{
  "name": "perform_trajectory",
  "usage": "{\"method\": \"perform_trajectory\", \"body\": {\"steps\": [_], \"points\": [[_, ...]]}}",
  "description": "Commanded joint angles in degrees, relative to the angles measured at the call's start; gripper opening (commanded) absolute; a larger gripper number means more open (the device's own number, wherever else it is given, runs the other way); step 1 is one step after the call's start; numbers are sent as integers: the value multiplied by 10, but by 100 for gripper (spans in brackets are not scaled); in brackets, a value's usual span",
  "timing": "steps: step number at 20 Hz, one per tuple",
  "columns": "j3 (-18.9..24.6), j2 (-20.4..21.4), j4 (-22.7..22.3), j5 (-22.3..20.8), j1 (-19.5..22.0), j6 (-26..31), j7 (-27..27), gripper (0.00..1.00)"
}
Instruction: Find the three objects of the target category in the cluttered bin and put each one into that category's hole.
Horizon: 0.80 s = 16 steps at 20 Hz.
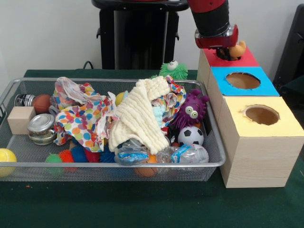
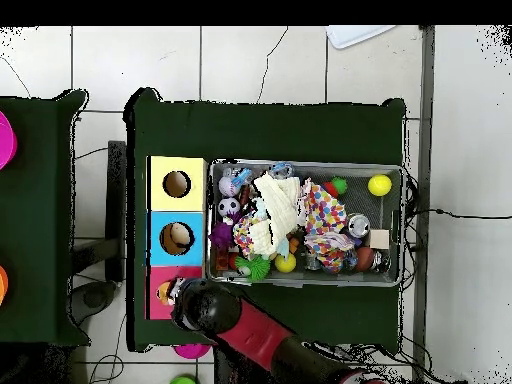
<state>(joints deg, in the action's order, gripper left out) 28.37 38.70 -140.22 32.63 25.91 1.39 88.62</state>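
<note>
1. Nearest to the camera is the green surface (image 1: 142, 209), and on it the wire bin (image 1: 114, 166) with the row of three wooden boxes just beside it on the right of the front view.
2. Over the red box (image 1: 228, 59), the one farthest from the camera, hangs the gripper (image 1: 227, 51). An orange toy (image 1: 237, 49) shows at the hole of this box, touching the gripper's underside or just behind it.
3. I cannot tell how the jaws stand, though their dark fingers show below the red wrist in the front view. So I cannot say whether the orange toy is held or already free.
4. Risk: if the toy is not centred over the hole, it may sit on the rim and roll off the red box to the surface behind, out of easy reach.
5. Risk: if the toy is wider than the hole, it may jam in the opening and come up again with the gripper.
6. In the bin, the cream cloth (image 1: 138, 118) and the dotted cloth (image 1: 83, 118) cover much of the pile. Other targets may be hidden under them, so a blind grasp there may take cloth instead.
7. The soccer ball (image 1: 191, 135) and purple monster (image 1: 190, 111) lie near the bin wall beside the yellow box (image 1: 259, 142); I judge that the wall gives little room for a grasp there.
</note>
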Motion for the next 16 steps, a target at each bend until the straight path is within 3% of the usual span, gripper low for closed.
{"method": "perform_trajectory", "body": {"steps": [1,5,6,16], "points": [[0,-85,37,-25,13,-76,157,0],[-20,-95,49,-34,5,-77,144,0],[-28,-96,52,-31,1,-60,140,100],[-77,-2,49,-10,-24,56,113,100]]}}
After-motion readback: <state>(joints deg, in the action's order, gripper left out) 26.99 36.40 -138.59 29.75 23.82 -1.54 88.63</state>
